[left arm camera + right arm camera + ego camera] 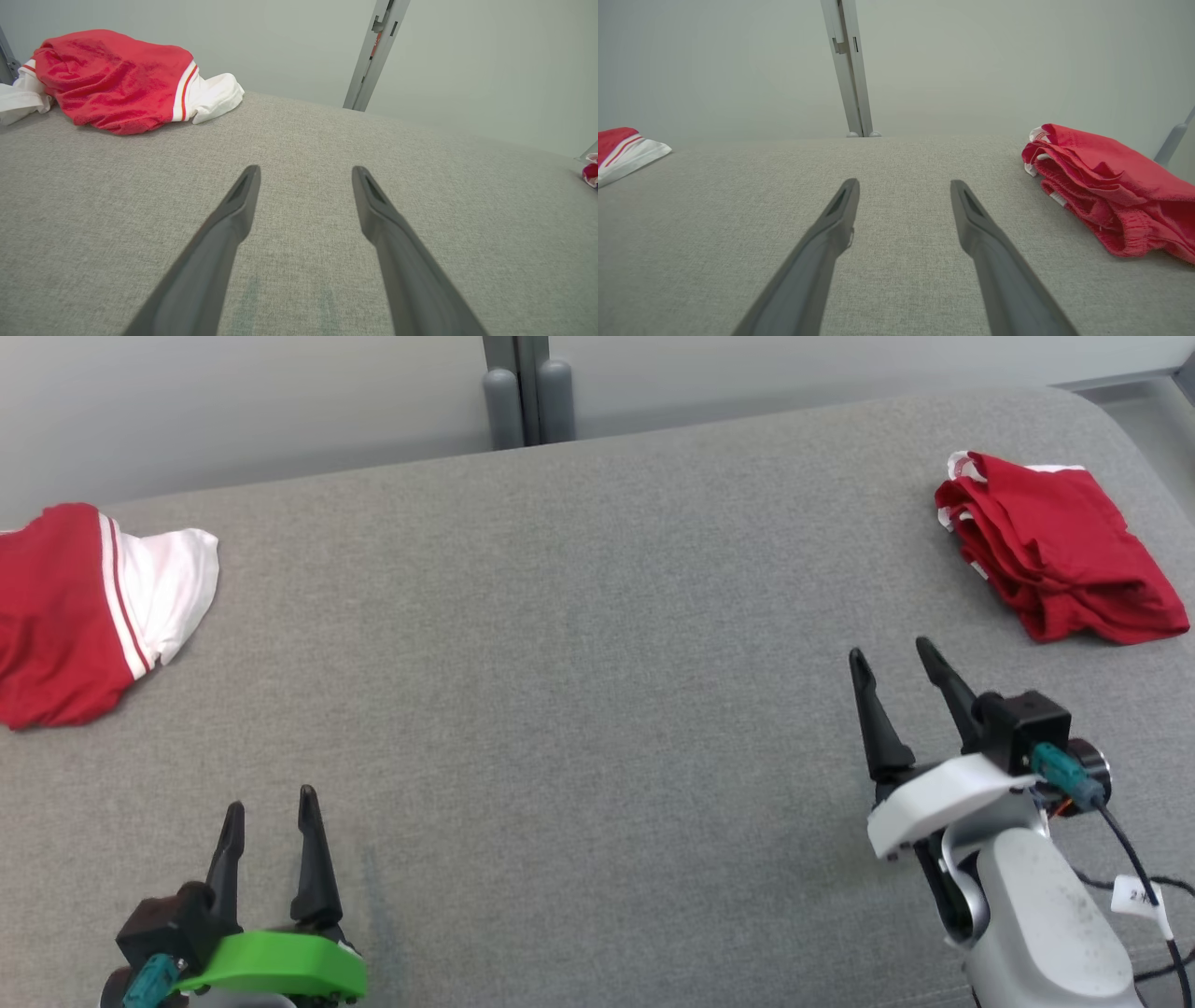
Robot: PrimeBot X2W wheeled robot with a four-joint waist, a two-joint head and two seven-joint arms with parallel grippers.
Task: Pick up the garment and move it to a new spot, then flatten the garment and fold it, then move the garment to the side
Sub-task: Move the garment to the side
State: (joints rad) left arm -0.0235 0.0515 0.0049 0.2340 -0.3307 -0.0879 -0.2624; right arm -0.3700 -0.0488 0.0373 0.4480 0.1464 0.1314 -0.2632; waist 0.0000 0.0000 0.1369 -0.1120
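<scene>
Head view: grey surface (pixel 579 663), folded garment (pixel 1055 551), pale wall (pixel 280 392).

Open grey surface (pixel 579 691) — red-white garment (pixel 65 616) left, folded garment (pixel 1055 551) right

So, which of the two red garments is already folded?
The right garment, near the right tool: it lies in stacked red layers. The left garment is a loose heap with a white striped part.

Head camera looks down on the grey tabletop (pixel 560 663); both wrist cameras sit low over it (facing the far wall (pixel 1017 56)), sharing the upright post (pixel 847 70).
</scene>
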